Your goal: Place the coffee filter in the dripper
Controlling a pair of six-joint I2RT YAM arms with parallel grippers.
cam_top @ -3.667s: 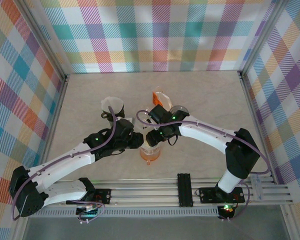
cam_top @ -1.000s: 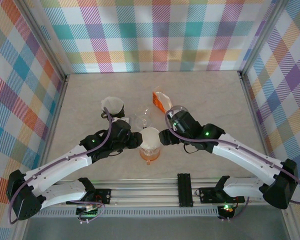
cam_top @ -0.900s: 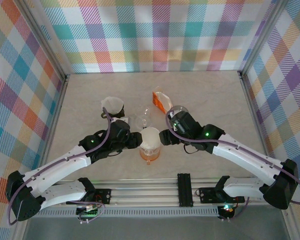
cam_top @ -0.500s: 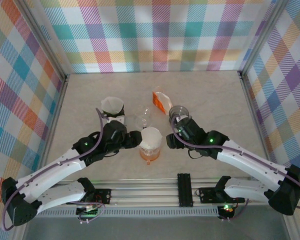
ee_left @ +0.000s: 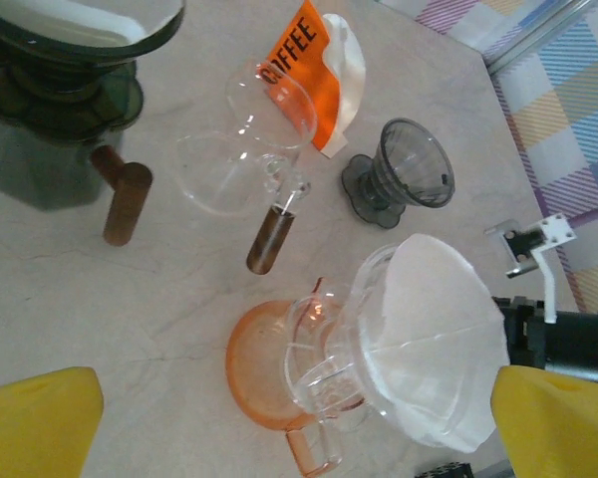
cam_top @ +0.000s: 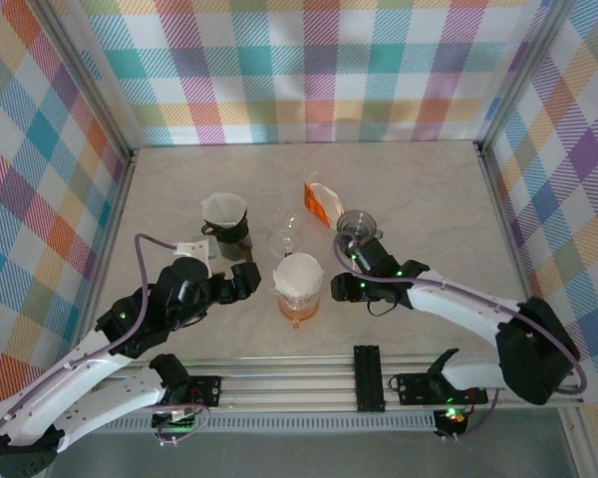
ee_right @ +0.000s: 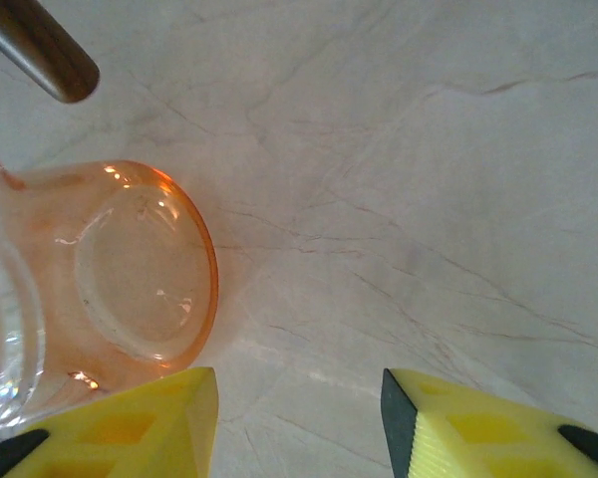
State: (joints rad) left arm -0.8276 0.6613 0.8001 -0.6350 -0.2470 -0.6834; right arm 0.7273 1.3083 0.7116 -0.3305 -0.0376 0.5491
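The white paper coffee filter [ee_left: 434,344] is seen seated inside the clear dripper [ee_left: 324,373], which is stood on an orange glass cup [ee_left: 257,363]. The left gripper [cam_top: 239,283] is held spread and empty just left of the dripper. The right gripper [cam_top: 343,289] is likewise spread just right of it, with nothing pinched.

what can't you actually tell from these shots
- Left wrist view: the filter covers the inside of the dripper, so how far down it sits can't be judged.
- Left wrist view: the dark vessel is cut off by the top and left edges; its full shape is unclear.
- Right wrist view: the orange cup runs off the left edge, so what sits on it is cut off.
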